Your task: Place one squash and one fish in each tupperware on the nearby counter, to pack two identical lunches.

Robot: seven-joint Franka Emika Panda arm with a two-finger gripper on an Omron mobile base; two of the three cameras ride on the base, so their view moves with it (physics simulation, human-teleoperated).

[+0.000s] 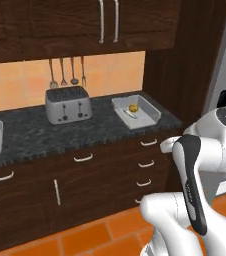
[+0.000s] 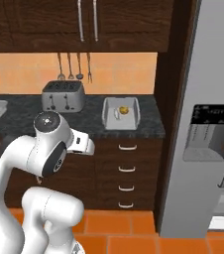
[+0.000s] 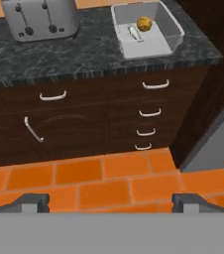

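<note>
Where tupperware (image 1: pixel 145 117) sits, squash (image 1: pixel 133 107), fish (image 1: pixel 129 114)

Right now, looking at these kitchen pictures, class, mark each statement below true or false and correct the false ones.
1. The tupperware right of the toaster holds a squash and a fish. True.
2. The toaster stands on the floor. False: it stands on the counter.
3. The end effector is open and holds nothing. True.
4. The utensils lie inside a tray. False: they hang on the wall above the toaster.
</note>
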